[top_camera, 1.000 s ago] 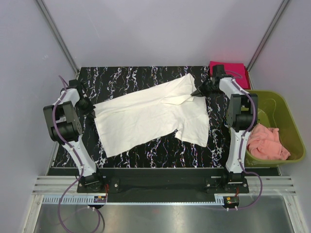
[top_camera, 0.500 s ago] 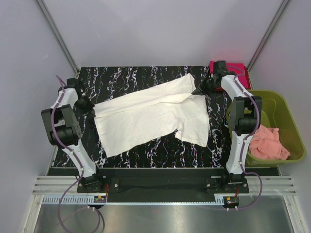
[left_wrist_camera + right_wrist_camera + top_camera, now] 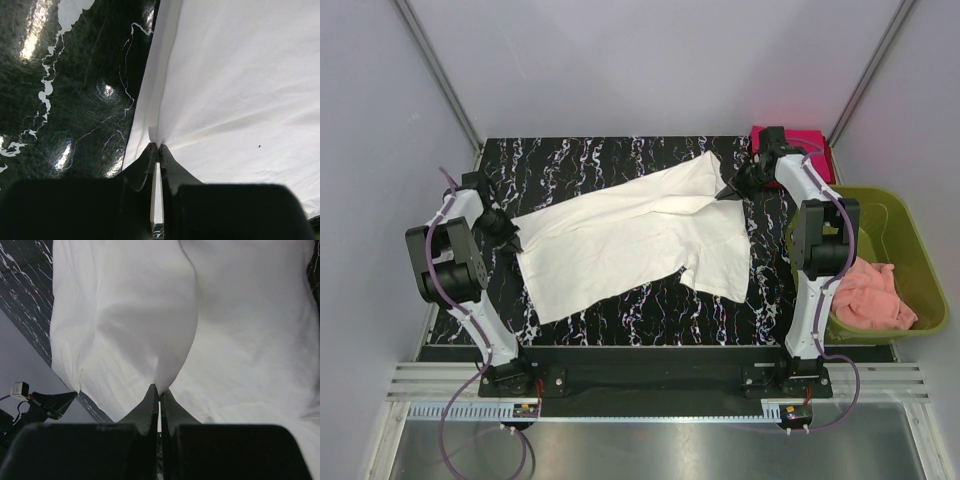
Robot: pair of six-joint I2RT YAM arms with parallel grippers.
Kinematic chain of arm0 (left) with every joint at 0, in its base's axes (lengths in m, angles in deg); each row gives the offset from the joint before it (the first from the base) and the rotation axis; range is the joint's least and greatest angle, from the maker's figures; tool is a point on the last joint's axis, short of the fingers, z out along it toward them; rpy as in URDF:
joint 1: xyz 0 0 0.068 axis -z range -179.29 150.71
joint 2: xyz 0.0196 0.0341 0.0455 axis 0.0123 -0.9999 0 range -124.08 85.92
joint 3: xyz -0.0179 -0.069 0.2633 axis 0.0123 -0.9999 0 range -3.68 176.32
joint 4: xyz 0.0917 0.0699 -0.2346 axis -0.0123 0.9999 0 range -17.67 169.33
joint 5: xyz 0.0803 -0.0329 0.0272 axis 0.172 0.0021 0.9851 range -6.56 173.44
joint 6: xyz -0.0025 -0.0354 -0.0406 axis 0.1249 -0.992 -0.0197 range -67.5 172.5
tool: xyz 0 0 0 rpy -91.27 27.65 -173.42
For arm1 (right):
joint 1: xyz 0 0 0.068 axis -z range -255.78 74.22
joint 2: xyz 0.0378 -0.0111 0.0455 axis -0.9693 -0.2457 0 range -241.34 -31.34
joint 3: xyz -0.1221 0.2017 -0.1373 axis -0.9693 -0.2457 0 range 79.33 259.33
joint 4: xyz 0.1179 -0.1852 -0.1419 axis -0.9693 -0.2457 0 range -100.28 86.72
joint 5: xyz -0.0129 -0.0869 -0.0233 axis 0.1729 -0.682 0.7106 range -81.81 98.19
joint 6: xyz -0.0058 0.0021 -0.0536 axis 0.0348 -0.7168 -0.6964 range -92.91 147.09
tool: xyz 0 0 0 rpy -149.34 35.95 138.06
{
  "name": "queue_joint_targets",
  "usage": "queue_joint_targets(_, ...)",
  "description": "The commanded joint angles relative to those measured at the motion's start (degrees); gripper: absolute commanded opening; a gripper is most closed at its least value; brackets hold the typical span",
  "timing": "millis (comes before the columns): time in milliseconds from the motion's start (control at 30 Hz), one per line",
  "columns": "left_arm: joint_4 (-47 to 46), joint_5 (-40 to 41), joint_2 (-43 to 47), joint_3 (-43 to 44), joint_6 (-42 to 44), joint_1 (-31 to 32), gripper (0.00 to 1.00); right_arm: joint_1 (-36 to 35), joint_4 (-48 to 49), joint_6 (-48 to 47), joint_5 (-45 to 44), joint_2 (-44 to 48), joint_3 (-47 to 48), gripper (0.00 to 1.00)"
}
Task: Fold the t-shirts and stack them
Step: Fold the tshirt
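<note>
1. The cream-white t-shirt (image 3: 630, 240) lies spread over the middle of the black marbled table (image 3: 580, 160). It runs on a slant from a low left end to a higher far-right end.
2. Its widest part lies to the right of centre, where a lower flap reaches toward the near edge of the table. Long creases run along the cloth between the two arms.
3. The left gripper (image 3: 514, 240) sits at the shirt's left edge, low over the table.
4. In the left wrist view its fingers (image 3: 142, 167) are clenched on a pinch of the shirt's edge. A thin strip of white cloth shows between them, and folds fan out from the tips.
5. The right gripper (image 3: 723, 191) is at the shirt's far-right end.
6. In the right wrist view its fingers (image 3: 145, 407) are pressed together on a raised fold of the white cloth, which tents up to a peak at the tips.
7. The magenta-red t-shirt (image 3: 812, 142) lies flat at the far right corner of the table, just behind the right arm's wrist and partly hidden by it. It is apart from the cream-white shirt.
8. A green bin (image 3: 895, 215) stands off the table's right side, with a crumpled salmon-pink cloth (image 3: 868, 292) in its near half.
</note>
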Motion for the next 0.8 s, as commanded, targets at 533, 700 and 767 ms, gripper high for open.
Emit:
queue_joint_targets(533, 3.3, 9.1, 6.0, 6.2, -1.8, 0.0, 0.48, -0.7, -1.8, -3.6, -1.1, 2.3, 1.4, 0.00)
queue_joint_targets(700, -3.3, 5.2, 7.0, 7.2, -3.1, 0.1, 0.46, -1.1, -2.6, -4.3, -1.3, 1.5, 1.9, 0.00)
queue_joint_targets(767, -6.3, -2.1, 3.3, 8.0, -3.3, 0.1, 0.43, -1.7, -2.7, -4.3, -1.4, 1.6, 1.7, 0.00)
